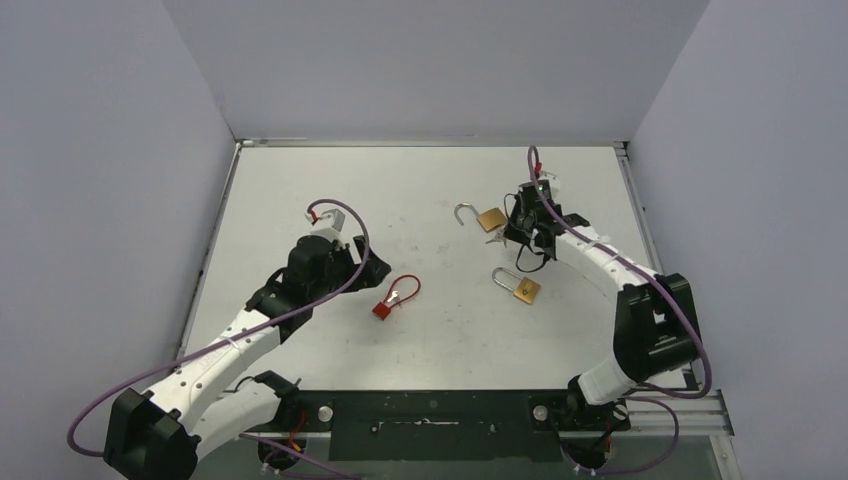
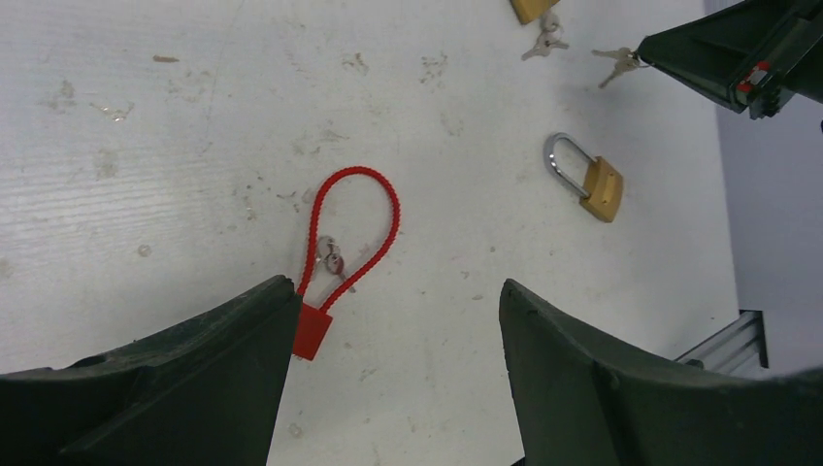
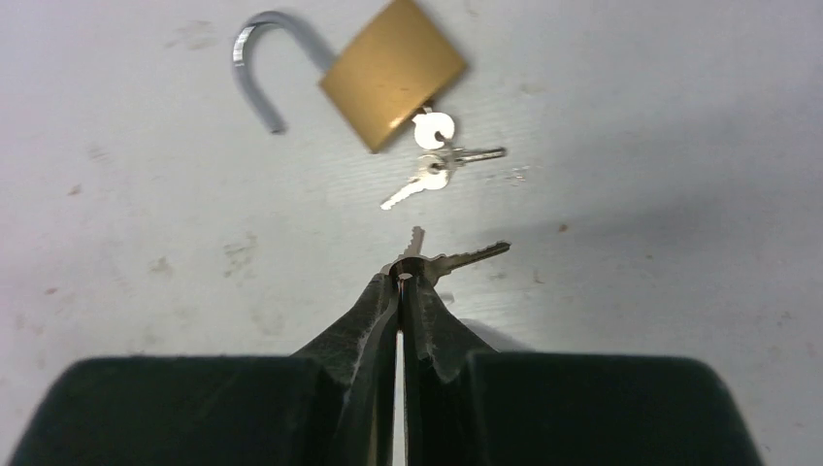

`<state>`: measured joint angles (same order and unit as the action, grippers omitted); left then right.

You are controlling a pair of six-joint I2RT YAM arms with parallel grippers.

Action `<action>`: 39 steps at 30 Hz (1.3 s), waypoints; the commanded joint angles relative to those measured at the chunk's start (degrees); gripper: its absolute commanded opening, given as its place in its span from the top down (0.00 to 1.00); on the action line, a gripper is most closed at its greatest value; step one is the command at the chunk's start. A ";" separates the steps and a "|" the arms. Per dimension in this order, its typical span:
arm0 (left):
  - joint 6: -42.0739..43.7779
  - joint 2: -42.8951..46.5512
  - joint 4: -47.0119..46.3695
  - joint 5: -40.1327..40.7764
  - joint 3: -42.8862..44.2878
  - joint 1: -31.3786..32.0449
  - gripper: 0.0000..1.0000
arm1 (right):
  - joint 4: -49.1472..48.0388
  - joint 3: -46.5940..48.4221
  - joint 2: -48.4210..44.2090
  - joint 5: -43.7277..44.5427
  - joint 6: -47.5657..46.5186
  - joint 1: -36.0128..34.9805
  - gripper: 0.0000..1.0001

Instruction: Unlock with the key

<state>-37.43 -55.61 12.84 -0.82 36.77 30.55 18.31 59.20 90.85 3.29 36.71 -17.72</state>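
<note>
Right wrist view is showing the right gripper pressed fully together, its two fingers pinching the ring of a small key bunch, with two silver keys sticking out past the tips. Whether those keys are touching the table or hanging just above it I cannot tell. The held bunch is sitting just on the near side of the open brass padlock, toward the arm bases. That padlock is lying flat with its shackle swung free. A second set of keys is trailing from its keyhole end, lying between its body and the held bunch and not touching the bunch.

A closed brass padlock is lying nearer the bases than the open brass padlock and slightly to its right, apart from it. A red cable lock is lying well to the left of the open brass padlock, its cable looped, with a small silver piece resting inside the loop. The left gripper is hanging above that red lock with its fingers spread wide, gripping nothing.
</note>
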 commanded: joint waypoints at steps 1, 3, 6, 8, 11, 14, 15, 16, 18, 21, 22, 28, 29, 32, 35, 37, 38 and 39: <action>-4.18 2.33 -13.55 -7.28 -2.14 -0.40 0.27 | -6.19 -0.89 -6.83 -9.79 -4.92 -2.17 1.00; -5.33 2.17 -20.06 -11.03 -3.40 -0.40 0.27 | -5.97 -1.10 -9.15 -11.73 -4.10 -3.27 1.00; -6.82 1.18 -26.40 -15.08 -4.60 -0.31 0.27 | -6.58 -1.49 -13.13 -16.32 -3.93 -5.54 1.00; -7.98 0.18 -28.89 -16.49 -4.69 -0.31 0.27 | -8.13 -2.06 -15.67 -19.61 -5.19 -7.66 1.00; -13.42 -1.19 -29.29 -16.03 -3.83 -0.33 0.27 | -11.33 -4.03 -19.32 -22.55 -9.03 -11.57 1.00; -20.79 -2.02 -31.90 -15.67 -3.23 -0.40 0.27 | -14.67 -6.46 -22.08 -25.66 -12.39 -14.19 1.00; -22.89 -2.00 -34.52 -16.22 -3.47 -0.35 0.28 | -16.33 -7.25 -22.74 -26.97 -13.14 -14.78 1.00; -24.50 -1.99 -37.30 -16.77 -3.73 -0.32 0.28 | -17.50 -7.86 -23.26 -28.99 -13.82 -15.67 1.00; -27.32 -1.68 -40.28 -17.06 -3.79 -0.39 0.28 | -19.47 -8.46 -23.90 -31.78 -16.03 -17.22 1.00; -31.03 -0.81 -38.23 -15.84 -2.98 -0.40 0.28 | -20.30 -8.45 -24.45 -34.52 -20.45 -20.13 1.00; -32.69 -0.50 -37.70 -15.70 -2.88 -0.44 0.28 | -19.99 -8.19 -24.57 -35.14 -22.31 -21.10 1.00; -39.61 -1.34 -35.51 -19.41 -2.39 -0.40 0.28 | -15.80 -5.20 -23.42 -42.88 -31.15 -23.53 1.00; -39.79 -1.42 -35.48 -20.23 -2.34 -0.40 0.28 | -14.72 -4.46 -22.85 -43.69 -32.30 -23.73 1.00; -38.35 -1.76 -34.19 -21.57 -2.24 -0.40 0.28 | -12.26 -2.46 -21.60 -44.93 -35.18 -24.59 1.00; -37.85 -3.62 -34.15 -23.62 -3.19 -0.40 0.28 | -11.53 -1.46 -20.77 -46.46 -36.30 -25.24 1.00; -38.35 -5.10 -36.15 -25.50 -3.94 -0.40 0.29 | -11.09 -1.02 -20.12 -48.15 -36.27 -25.42 1.00; -39.00 -5.84 -37.23 -26.30 -4.17 -0.40 0.29 | -10.88 -0.75 -19.76 -48.30 -37.32 -25.50 1.00; -39.66 -6.30 -38.39 -26.85 -4.43 -0.40 0.31 | -10.60 -0.58 -19.43 -48.14 -37.68 -25.60 1.00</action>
<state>-75.16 -59.90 -20.62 -23.09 31.88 30.52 7.81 55.77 70.28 -41.25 3.11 -42.57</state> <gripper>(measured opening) 0.711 0.037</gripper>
